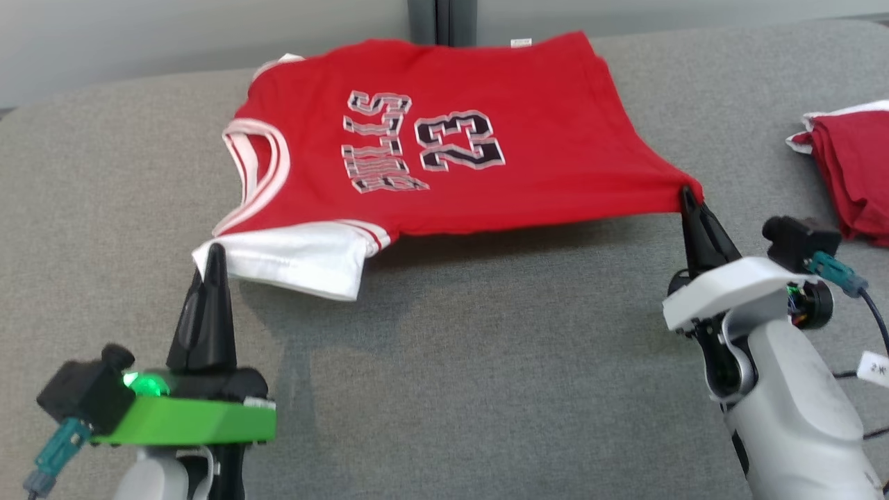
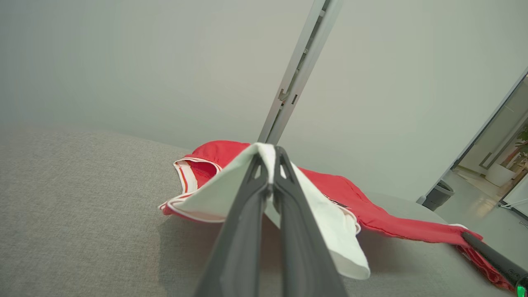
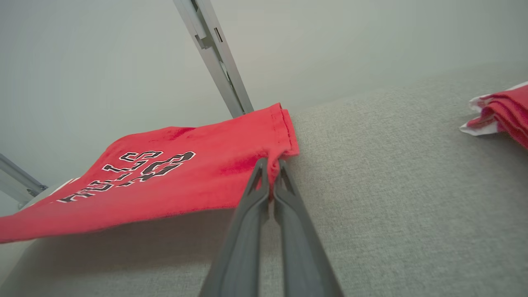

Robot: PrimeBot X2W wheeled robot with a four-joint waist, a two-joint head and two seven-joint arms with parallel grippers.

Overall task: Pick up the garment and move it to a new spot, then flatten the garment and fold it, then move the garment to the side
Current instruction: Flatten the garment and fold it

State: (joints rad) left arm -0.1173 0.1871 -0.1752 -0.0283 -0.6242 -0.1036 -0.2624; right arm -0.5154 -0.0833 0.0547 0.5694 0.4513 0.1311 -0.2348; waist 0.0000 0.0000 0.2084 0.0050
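- Jersey is red with white trim and sits in the upper middle of the head view, on a grey cushion. The neck hole is toward the left of the frame and the hem toward the right.
- Its near edge is up off the cushion, pulled taut between the two grippers, with a shadow underneath. The far edge is back by the wall.
- Left gripper, lower left of the frame, is clamped tight on the corner of the white sleeve. In the left wrist view the white cloth is pinched right at the tips.
- Right gripper, at the right of the frame, is squeezed closed on the red hem corner. The fabric puckers where it bites.
- Writing: "BULLS" in black with a white outline runs up the frame, with "23" just right of it.
- There's a small white tag on the far side edge, too small to read.
- Another red and white pile sits at the right edge, well apart from the jersey.
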